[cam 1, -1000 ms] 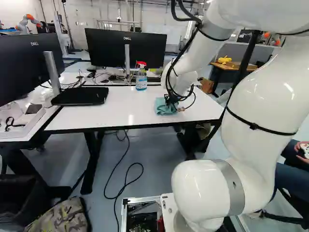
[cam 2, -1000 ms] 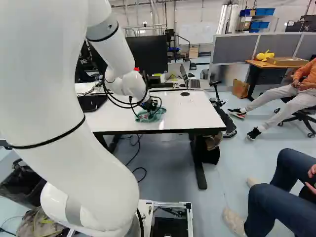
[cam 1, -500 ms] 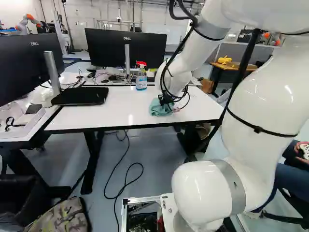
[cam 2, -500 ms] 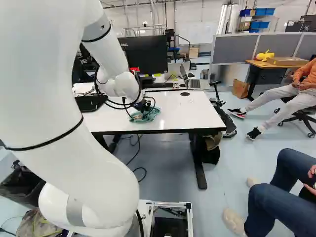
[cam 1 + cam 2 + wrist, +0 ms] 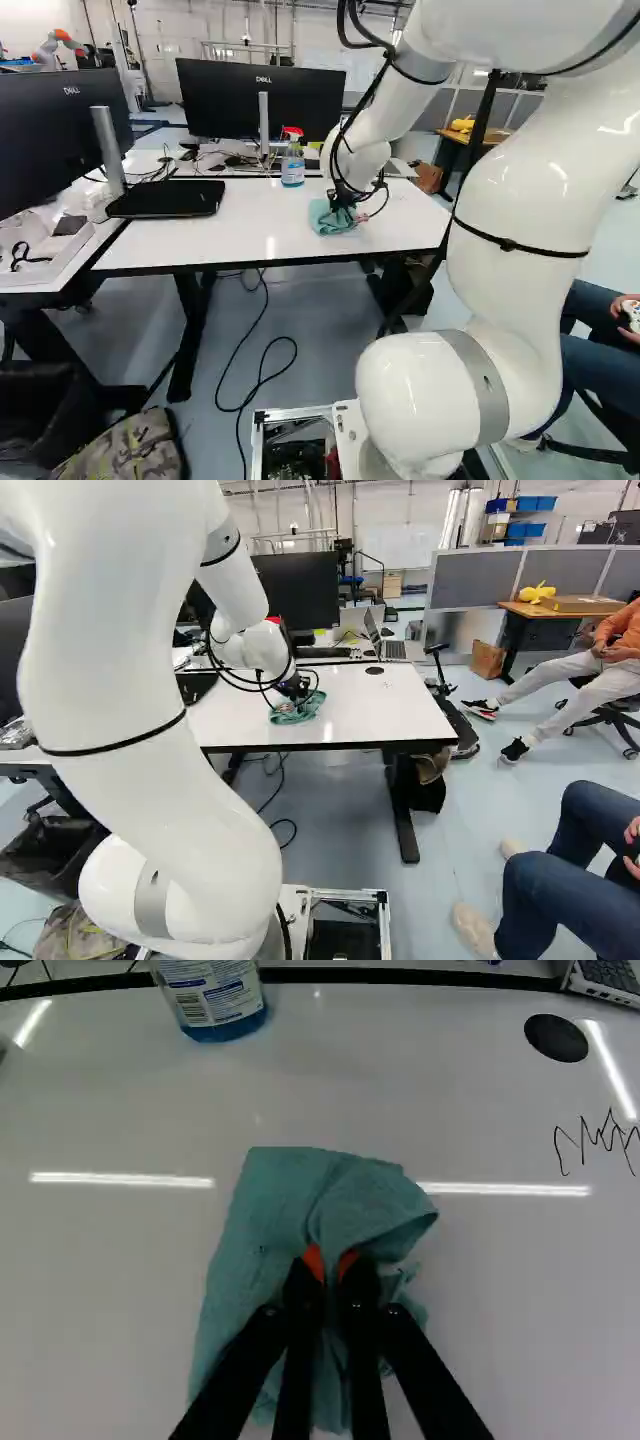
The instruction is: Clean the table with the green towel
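The gripper [image 5: 341, 204] pinches a fold of green towel [image 5: 265, 1210]; under it, the table [image 5: 110, 1290]; ahead, a spray bottle [image 5: 222, 998].

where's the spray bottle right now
In the left base view, the spray bottle stands upright near the table's far edge, just left of the green towel.

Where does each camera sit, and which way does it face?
Left base view: behind the arm, to its left, facing ahead over the table; arm at right.
Right base view: behind, to its right, facing ahead; arm at left.
Wrist view: on the wrist, looking along the jaws, shut on the green towel.
Base views share the table and green towel.
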